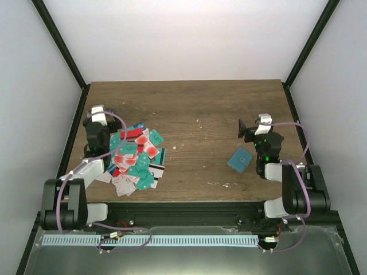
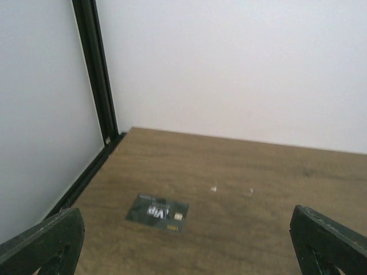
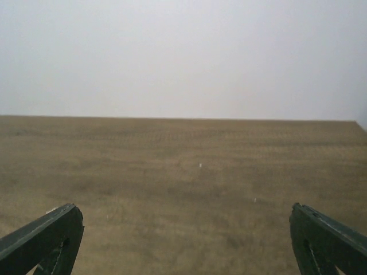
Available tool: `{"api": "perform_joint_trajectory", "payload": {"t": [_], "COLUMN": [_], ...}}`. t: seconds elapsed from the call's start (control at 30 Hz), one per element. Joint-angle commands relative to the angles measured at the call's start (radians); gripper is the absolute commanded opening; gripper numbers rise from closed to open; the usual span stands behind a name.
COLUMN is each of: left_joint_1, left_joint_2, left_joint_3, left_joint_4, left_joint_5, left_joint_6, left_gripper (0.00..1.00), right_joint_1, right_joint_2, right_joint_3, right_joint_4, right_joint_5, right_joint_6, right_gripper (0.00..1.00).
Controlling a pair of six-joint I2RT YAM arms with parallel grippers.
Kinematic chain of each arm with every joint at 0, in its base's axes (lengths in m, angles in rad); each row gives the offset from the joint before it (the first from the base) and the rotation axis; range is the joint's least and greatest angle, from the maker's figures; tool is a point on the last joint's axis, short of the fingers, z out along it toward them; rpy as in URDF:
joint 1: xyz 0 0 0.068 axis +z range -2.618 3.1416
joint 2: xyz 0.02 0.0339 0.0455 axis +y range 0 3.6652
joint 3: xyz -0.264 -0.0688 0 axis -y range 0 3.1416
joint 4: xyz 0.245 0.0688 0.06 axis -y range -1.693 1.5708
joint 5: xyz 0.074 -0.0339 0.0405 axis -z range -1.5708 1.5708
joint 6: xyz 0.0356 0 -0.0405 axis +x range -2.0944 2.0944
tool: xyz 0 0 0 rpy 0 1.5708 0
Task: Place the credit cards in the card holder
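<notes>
The left claw (image 2: 184, 229) is released. Its two dark fingers (image 2: 46, 246) stand wide apart at the lower corners of the left wrist view, with nothing between them. Just ahead of it on the brown bench (image 2: 258, 172) lies a dark card (image 2: 157, 211), flat, with "VIP" lettering. A few pale specks (image 2: 213, 188) sit beyond that, and a black post (image 2: 97, 74) rises against the white wall in the far left corner.

The right claw (image 3: 186, 229) is also released. Its fingers (image 3: 330, 240) are spread to the lower corners of the right wrist view and grasp nothing. Only bare wood with a couple of specks (image 3: 200, 165) lies in front of it, up to the white wall.

From above, the left arm (image 1: 94, 134) reaches up the left side of the bench. The cards (image 1: 135, 157) lie in a loose heap just to its right, red, teal and white with red blotches. They overlap one another, and some show a black stripe.

The holder (image 1: 239, 159) lies flat on the right part of the bench, turned at an angle. It is well apart from the heap and just beside the right arm (image 1: 266, 146), on its near left side. Neither claw touches the heap or the holder.
</notes>
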State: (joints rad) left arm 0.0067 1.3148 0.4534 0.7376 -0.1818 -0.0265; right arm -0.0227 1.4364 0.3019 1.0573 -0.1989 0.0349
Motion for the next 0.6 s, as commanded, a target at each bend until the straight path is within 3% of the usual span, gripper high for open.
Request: {"api": "perform_joint_trajectory", "payload": {"t": [0.0, 0.13, 0.27, 0.47, 0.57], "left_joint_1": [0.003, 0.003, 0.005, 0.009, 0.005], "left_joint_2": [-0.114, -0.211, -0.252, -0.273, -0.199], "left_joint_3": [0.122, 0.195, 0.312, 0.385, 0.443], "left_joint_4": [-0.346, -0.519, -0.76, -0.929, -1.055], "left_joint_5": [-0.015, -0.035, -0.051, 0.242, 0.362], "left_joint_6": [-0.018, -0.103, -0.181, -0.318, -0.375], "left_gripper": [1.0, 1.0, 1.0, 1.0, 1.0], "right_joint_1": [0.004, 0.003, 0.003, 0.001, 0.001], "right_joint_2": [-0.11, -0.213, -0.237, -0.184, -0.16], "right_joint_3": [0.128, 0.258, 0.511, 0.727, 0.773], "right_joint_4": [-0.239, -0.444, -0.836, -1.21, -1.417], "right_joint_5": [0.014, 0.022, -0.006, -0.023, -0.003], "right_joint_6": [0.031, 0.189, 0.311, 0.397, 0.493], "right_gripper": [1.0, 1.0, 1.0, 1.0, 1.0]}}
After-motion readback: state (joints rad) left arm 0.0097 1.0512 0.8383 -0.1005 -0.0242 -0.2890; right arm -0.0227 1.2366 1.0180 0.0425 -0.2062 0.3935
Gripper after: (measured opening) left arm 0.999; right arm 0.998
